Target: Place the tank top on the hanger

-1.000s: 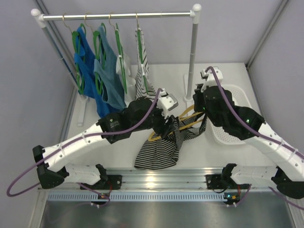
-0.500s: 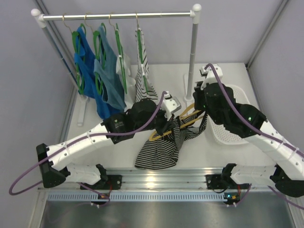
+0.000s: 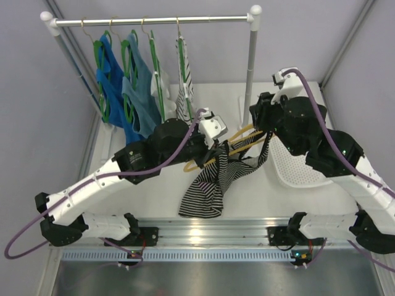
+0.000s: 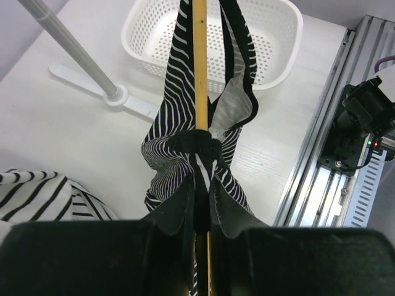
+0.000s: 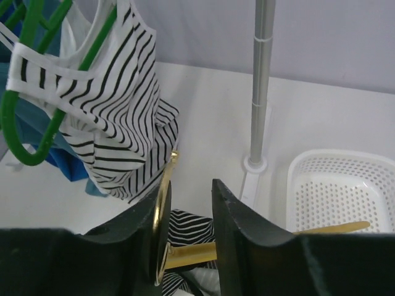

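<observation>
So the left end effector (image 4: 201, 188) is squeezed tight on the hanger (image 4: 200, 74), with a black-edged bit of the tank top (image 4: 176, 117) caught in the same pinch. From there the yellow bar runs straight up the wrist frame, so its long axis points dead away from that end effector, toward the basket (image 4: 271, 37). Meanwhile the right end effector (image 5: 190, 206) has its fingers spread, with the metal hook (image 5: 163, 203) lying against the left-of-frame one. Can't tell if it carries any weight.

In the overhead view the hanger sits off the desk (image 3: 278, 203) mid-frame, slanting lower left to upper right between the two arms, with the striped body drooping below it. I can't tell whether the far shoulder has its strap on. If it doesn't, the right arm is the nearer one.
</observation>
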`<action>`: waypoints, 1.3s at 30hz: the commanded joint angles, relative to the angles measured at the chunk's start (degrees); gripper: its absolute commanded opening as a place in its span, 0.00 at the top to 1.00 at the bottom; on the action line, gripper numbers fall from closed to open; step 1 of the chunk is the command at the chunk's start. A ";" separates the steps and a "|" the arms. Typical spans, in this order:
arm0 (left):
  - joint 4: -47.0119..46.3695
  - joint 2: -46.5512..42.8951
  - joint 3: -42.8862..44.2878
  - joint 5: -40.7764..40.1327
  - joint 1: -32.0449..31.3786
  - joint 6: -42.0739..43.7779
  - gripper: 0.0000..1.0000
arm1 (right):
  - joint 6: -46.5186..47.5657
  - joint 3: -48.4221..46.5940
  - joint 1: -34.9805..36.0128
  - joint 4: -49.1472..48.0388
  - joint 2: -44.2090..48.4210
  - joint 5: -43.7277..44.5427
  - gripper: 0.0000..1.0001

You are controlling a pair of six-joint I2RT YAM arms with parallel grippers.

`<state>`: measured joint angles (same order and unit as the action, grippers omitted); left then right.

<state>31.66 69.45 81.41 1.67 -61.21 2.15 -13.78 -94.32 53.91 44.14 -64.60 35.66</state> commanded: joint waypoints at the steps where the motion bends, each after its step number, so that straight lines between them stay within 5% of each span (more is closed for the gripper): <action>1: -2.65 -2.83 6.74 -1.14 -0.05 3.03 1.00 | 2.79 -3.14 -0.03 -1.60 0.53 0.99 0.66; 12: 1.47 1.03 21.24 -8.17 -0.05 5.23 1.00 | 4.81 -5.88 -0.03 -5.54 3.16 -0.59 0.02; 22: 8.77 4.20 31.44 -5.72 -0.05 4.79 1.00 | 3.94 1.59 -0.03 -17.93 11.51 0.82 0.00; 34: 4.29 3.24 23.02 -5.71 -0.05 0.40 1.00 | 6.04 0.19 -0.03 -15.40 7.74 -23.32 0.00; 39: 3.67 3.32 21.78 -8.52 -0.05 -1.27 1.00 | 7.53 2.30 -0.03 -16.45 8.70 -24.94 0.00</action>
<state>42.92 74.37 103.53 -4.29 -61.43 2.96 -8.36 -92.58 53.95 29.85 -56.64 14.79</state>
